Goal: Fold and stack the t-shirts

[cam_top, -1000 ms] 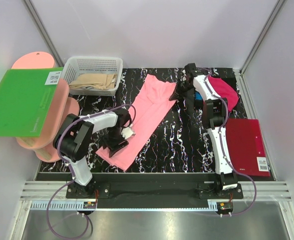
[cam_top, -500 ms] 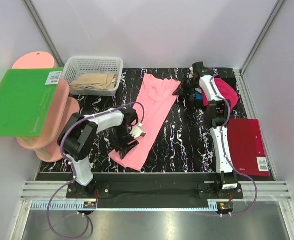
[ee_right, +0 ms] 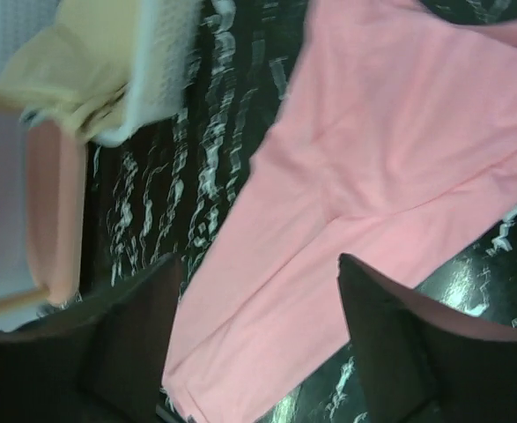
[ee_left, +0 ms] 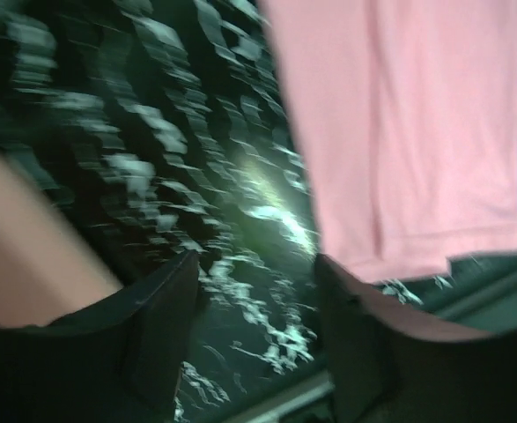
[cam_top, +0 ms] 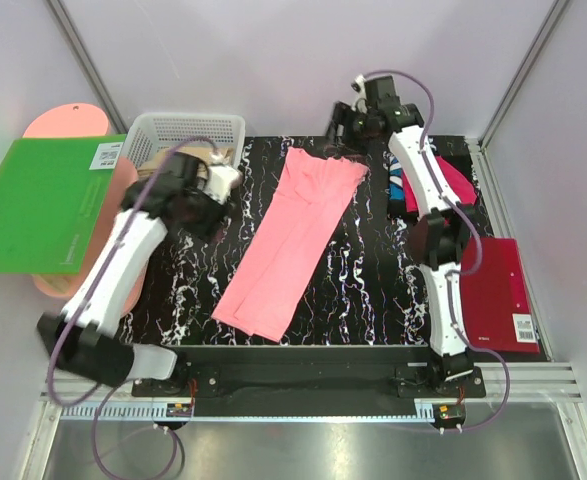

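One salmon-pink t-shirt [cam_top: 293,245] laid flat, long axis from 1 to 7 o'clock. Right gripper [cam_top: 345,118] just beyond its 1 o'clock end, left gripper [cam_top: 216,183] farther off at 10 o'clock; both sets of fingers apart, empty

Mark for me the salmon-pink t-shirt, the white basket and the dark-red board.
salmon-pink t-shirt [cam_top: 293,240], top view, middle of the cloth.
white basket [cam_top: 195,118], top view, far rim.
dark-red board [cam_top: 501,290], top view, bare centre.
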Controlling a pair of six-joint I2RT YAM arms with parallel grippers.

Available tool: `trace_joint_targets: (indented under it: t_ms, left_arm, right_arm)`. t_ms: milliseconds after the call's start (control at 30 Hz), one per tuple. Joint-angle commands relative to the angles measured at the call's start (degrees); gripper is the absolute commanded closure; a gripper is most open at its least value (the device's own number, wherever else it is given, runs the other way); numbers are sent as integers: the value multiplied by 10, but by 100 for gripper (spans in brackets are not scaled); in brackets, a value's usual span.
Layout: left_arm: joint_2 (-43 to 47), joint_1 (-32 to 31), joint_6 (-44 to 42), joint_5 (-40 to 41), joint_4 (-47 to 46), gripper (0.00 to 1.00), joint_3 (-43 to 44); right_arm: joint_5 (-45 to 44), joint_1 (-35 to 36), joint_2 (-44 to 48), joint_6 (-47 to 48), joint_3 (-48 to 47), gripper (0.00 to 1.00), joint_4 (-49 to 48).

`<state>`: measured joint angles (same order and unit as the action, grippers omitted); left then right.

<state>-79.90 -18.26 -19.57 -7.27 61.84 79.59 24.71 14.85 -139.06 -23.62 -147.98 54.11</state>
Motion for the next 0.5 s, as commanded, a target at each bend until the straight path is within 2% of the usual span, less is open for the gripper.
trace_joint_targets:
  t_ms: [0,33,67,100,167,200,267,300,467]
  left_arm:
    - [145,48,19,86,-45,12,8]
    - [167,58,22,95,-54,7,-3]
    - [206,60,24,102,-59,2,-18]
    - [225,63,30,107,-67,1,-49]
    - [274,67,38,114,-80,1,-85]
    - [288,69,46,117,-94,1,-120]
    - [322,72,57,121,-107,1,-150]
    - [330,74,65,123,-117,1,-171]
    - [369,77,81,111,-139,1,-224]
  right_arm:
    - [-134,149,200,80,95,5,26]
    - [-162,177,251,90,127,0,25]
    - [-210,207,275,95,162,0,15]
    - [-236,275,296,96,231,0,12]
    - [-326,342,345,88,297,0,6]
    - [-358,393,358,76,360,0,2]
    - [-409,437,385,39,417,0,-1]
    - [-411,461,393,23,465,0,-1]
    - [-388,518,431,-85,581,0,-43]
